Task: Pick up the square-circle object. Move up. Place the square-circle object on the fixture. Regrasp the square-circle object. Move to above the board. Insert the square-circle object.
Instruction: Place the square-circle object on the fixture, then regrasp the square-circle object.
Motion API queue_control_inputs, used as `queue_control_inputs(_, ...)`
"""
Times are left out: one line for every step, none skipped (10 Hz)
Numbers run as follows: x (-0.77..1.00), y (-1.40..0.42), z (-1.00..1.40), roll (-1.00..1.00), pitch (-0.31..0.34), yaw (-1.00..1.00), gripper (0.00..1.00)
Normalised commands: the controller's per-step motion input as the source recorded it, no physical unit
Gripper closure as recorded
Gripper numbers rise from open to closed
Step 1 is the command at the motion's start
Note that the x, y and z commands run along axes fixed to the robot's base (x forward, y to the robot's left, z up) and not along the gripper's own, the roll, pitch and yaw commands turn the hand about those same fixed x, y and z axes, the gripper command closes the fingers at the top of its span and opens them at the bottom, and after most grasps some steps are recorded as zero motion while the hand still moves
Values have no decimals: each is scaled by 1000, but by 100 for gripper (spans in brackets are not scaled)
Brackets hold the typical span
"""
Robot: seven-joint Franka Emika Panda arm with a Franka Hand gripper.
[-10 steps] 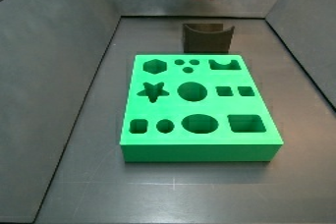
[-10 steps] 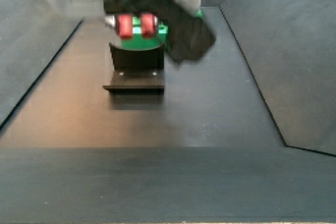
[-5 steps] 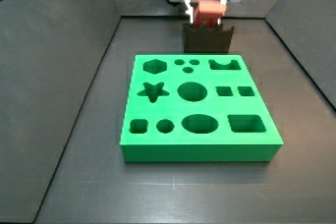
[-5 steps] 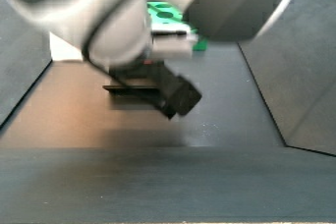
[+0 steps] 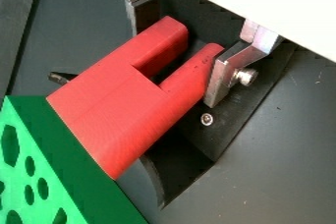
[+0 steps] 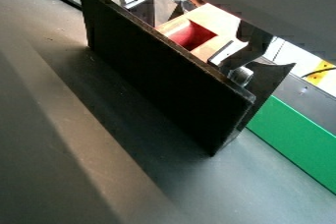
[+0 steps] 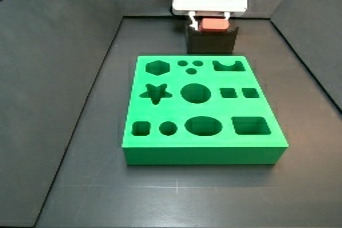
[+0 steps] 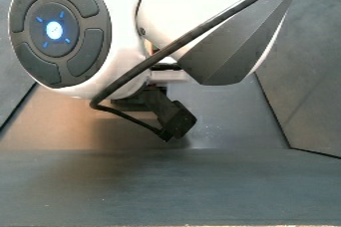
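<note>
The square-circle object (image 5: pixel 118 100) is a red notched block, and my gripper (image 5: pixel 184 46) is shut on it, one silver finger on each side. In a wrist view the block (image 6: pixel 197 33) sits at the top of the dark fixture (image 6: pixel 157 85), whose wall hides its lower part. From a side view the gripper (image 7: pixel 214 19) hangs low over the fixture (image 7: pixel 211 42) at the far end of the floor, with a little red (image 7: pixel 214 26) showing between the fingers. The green board (image 7: pixel 201 107) with its shaped holes lies in front of the fixture.
My arm's white body (image 8: pixel 173 22) fills most of a side view and hides the fixture and board there. Dark walls (image 7: pixel 80 62) enclose the floor on the left and right. The board's edge (image 5: pixel 27 169) lies close beside the fixture.
The gripper has come down with the red block from above the fixture onto its top. The arm has swung in front of the side camera and now blocks it.
</note>
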Motion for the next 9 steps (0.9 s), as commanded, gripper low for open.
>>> queue_control_inputs(0, -500, -167, 0, 0, 0, 100)
queue_control_inputs(0, 0, 0, 0, 0, 0, 0)
queue_control_inputs(0, 0, 1000, -28, 1, -43, 0)
queue_control_inputs(-5, 0, 1000, -25, 4, -38, 0)
queue_control_inputs(-22, 0, 1000, -2, 9, -22, 0)
queue_control_inputs(-28, -8, 1000, 31, 10, -9, 0)
queue_control_inputs(-40, -4, 1000, 49, 16, -2, 0)
queue_control_inputs(-43, -4, 920, 53, 21, 1, 0)
queue_control_inputs(-38, -4, 694, 57, 33, 4, 0)
